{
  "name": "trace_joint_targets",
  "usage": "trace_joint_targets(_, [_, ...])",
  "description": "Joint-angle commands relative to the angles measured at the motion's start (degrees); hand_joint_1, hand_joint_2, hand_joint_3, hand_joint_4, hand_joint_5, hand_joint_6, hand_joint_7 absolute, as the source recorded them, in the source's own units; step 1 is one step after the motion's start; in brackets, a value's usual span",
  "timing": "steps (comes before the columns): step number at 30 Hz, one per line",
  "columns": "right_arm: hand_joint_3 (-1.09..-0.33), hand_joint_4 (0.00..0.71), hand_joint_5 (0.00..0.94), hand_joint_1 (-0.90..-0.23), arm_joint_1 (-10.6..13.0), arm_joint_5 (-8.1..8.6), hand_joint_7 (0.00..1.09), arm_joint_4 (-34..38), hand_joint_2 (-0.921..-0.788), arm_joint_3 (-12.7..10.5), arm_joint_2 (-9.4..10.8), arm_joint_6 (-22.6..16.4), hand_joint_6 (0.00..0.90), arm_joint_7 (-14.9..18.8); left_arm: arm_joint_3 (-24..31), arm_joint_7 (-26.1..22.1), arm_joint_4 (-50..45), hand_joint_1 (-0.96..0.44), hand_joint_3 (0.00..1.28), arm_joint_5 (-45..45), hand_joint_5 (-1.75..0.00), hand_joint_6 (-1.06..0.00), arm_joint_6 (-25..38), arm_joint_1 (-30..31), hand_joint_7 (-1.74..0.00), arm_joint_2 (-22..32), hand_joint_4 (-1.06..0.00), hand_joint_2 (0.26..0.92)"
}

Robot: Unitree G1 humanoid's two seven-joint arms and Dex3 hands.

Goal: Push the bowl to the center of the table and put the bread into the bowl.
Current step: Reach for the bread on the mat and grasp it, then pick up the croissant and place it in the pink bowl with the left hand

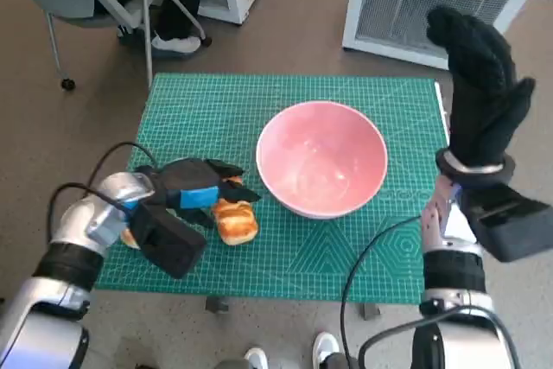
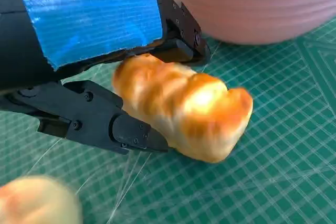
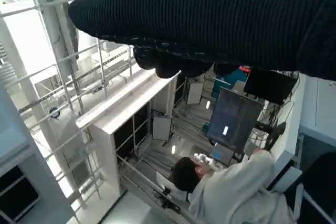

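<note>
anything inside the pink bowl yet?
No. The round pink bowl shows only its bare glossy inside. The golden-brown bread roll lies on the green cutting mat beside it, between the left hand's fingers.

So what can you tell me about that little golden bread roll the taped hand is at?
The small golden-brown bread roll is oblong and lumpy, with a glossy baked crust, darker on top and paler on its sides. It lies on the green gridded cutting mat, just beside the pink bowl but not in it. The left hand has black fingers on either side of it, touching it.
</note>
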Motion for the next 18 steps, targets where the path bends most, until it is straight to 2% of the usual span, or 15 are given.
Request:
trace_joint_targets(1, [-0.915, 0.002, 0.513, -0.571, 1.76, -0.02, 0.76, -0.25, -0.921, 0.54, -0.04, 0.91, -0.001, 0.02, -3.68, 1.2, 5.7, -0.07, 0.05, 2.98, -0.09, -0.71, -2.79, -0.13, -0.09, -1.38, -0.71, 0.914])
trace_joint_targets(2, [-0.916, 0.001, 0.514, -0.571, 1.85, -0.19, 0.76, -0.3, -0.921, 0.61, -0.02, 0.93, -0.001, -0.17, -3.88, 1.41, 6.4, -0.17, 0.11, 2.91, -0.11, -0.64, -3.3, -0.39, -0.56, -1.37, -0.75, 0.917])
trace_joint_targets(3, [-0.916, 0.0, 0.514, -0.57, 1.97, -0.39, 0.76, -0.37, -0.921, 0.66, 0.0, 0.95, -0.001, -0.37, -3.91, 1.48, 6.9, -0.23, 0.16, 2.61, -0.13, -0.58, -4.0, -0.62, -0.87, -1.15, -0.78, 0.918])
trace_joint_targets(4, [-0.917, 0.0, 0.514, -0.57, 2.06, -0.54, 0.76, -0.43, -0.921, 0.71, 0.02, 0.98, -0.001, -0.52, -3.99, 1.6, 7.35, -0.19, 0.16, 2.42, -0.36, -0.57, -4.57, -0.83, -0.96, -0.99, -0.73, 0.919])
trace_joint_targets(5, [-0.918, 0.0, 0.513, -0.569, 2.19, -0.72, 0.76, -0.45, -0.921, 0.76, -0.01, 0.96, -0.001, -0.65, -3.88, 1.68, 7.61, -0.12, 0.18, 2.05, -0.7, -0.55, -5.23, -0.97, -1.11, -0.69, -0.64, 0.92])
trace_joint_targets(6, [-0.918, -0.001, 0.513, -0.569, 2.28, -0.87, 0.76, -0.48, -0.921, 0.81, -0.01, 0.93, -0.001, -0.77, -3.82, 1.77, 7.85, -0.08, 0.18, 1.81, -0.91, -0.55, -5.74, -1.08, -1.17, -0.46, -0.59, 0.92])
trace_joint_targets(9, [-0.919, -0.001, 0.514, -0.571, 2.78, -1.09, 0.75, -0.8, -0.921, 0.94, -0.13, 0.86, -0.001, -0.88, -3.34, 2.11, 8.0, -0.03, 0.16, 1.17, -1.19, -0.58, -6.45, -1.14, -1.19, 0.45, -0.55, 0.92])
trace_joint_targets(12, [-0.916, -0.001, 0.512, -0.574, 3.13, -1.11, 0.73, -1.01, -0.921, 0.98, -0.26, 0.85, -0.001, -0.95, -2.64, 1.98, 7.7, -0.01, 0.14, 0.39, -1.33, -0.64, -6.42, -1.12, -1.1, 1.52, -0.54, 0.92])
trace_joint_targets(18, [-0.911, -0.001, 0.509, -0.579, 3.64, -0.92, 0.71, -1.23, -0.921, 1.02, -0.42, 0.97, -0.001, -0.97, 0.98, -2.23, 5.47, 0.0, 0.11, -4.92, -1.45, -0.73, -5.81, -2.09, -0.94, 5.3, -0.52, 0.921])
